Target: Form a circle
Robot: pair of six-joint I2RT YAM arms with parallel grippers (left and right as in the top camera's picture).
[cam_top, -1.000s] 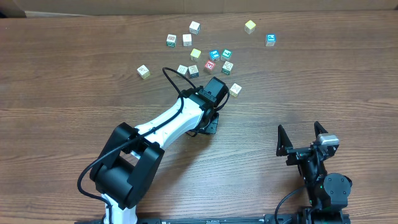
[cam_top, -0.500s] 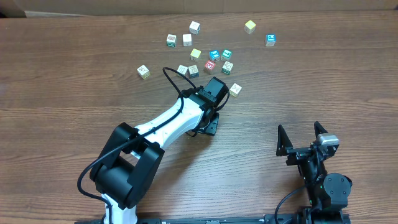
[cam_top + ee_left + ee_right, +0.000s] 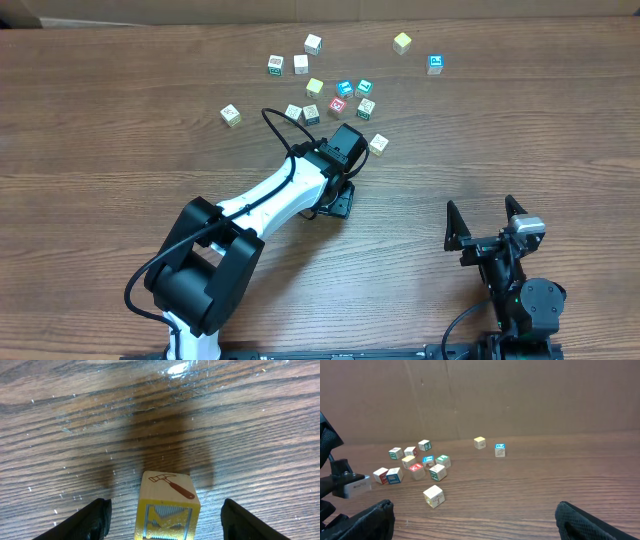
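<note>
A wooden cube (image 3: 167, 495) with a hammer picture on top and a yellow letter face stands on the table between the fingers (image 3: 95, 517) of my left gripper (image 3: 165, 516). The gripper is open, with a gap on each side of the cube. In the overhead view the left gripper (image 3: 347, 143) covers this cube. Just beyond it lies the circle, a loose cluster of letter cubes (image 3: 340, 97) that includes a red-printed one (image 3: 338, 105) and a yellow one (image 3: 315, 87). My right gripper (image 3: 482, 215) rests open and empty near the front right (image 3: 477, 520).
A cube with an umbrella picture (image 3: 379, 143) lies just right of the left gripper, also in the right wrist view (image 3: 433, 496). Loose cubes sit further out: a yellowish one (image 3: 402, 42), a blue one (image 3: 435, 64), a pale one (image 3: 231, 116). A cardboard wall (image 3: 520, 395) stands behind.
</note>
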